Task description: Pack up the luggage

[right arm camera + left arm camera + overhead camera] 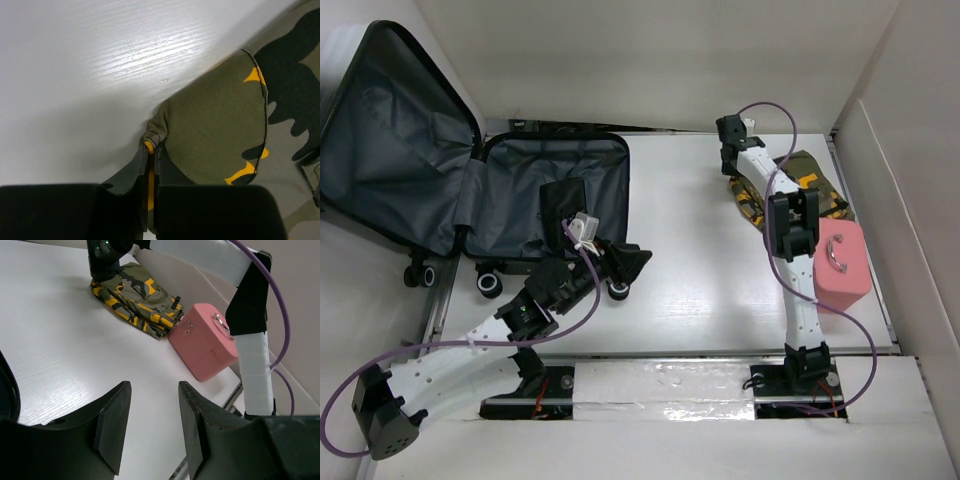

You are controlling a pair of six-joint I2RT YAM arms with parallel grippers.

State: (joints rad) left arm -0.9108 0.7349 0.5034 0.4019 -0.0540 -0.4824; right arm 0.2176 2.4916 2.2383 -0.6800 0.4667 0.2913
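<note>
The luggage (500,190) lies open at the left, its dark grey lining up and its lid (390,140) leaning back. A small black pouch (563,200) lies in the lower half. My left gripper (636,262) is open and empty just right of the luggage's wheels; in the left wrist view (152,407) only white table shows between its fingers. My right gripper (733,168) is shut on the left edge of the folded camouflage cloth (810,185), pinching a fold of it (151,147) at the table surface. The cloth (137,297) also shows in the left wrist view.
A pink box case (842,265) with a metal handle stands at the right, beside the right arm (798,290) and just in front of the cloth; it also shows in the left wrist view (202,342). White walls enclose the table at the back and right.
</note>
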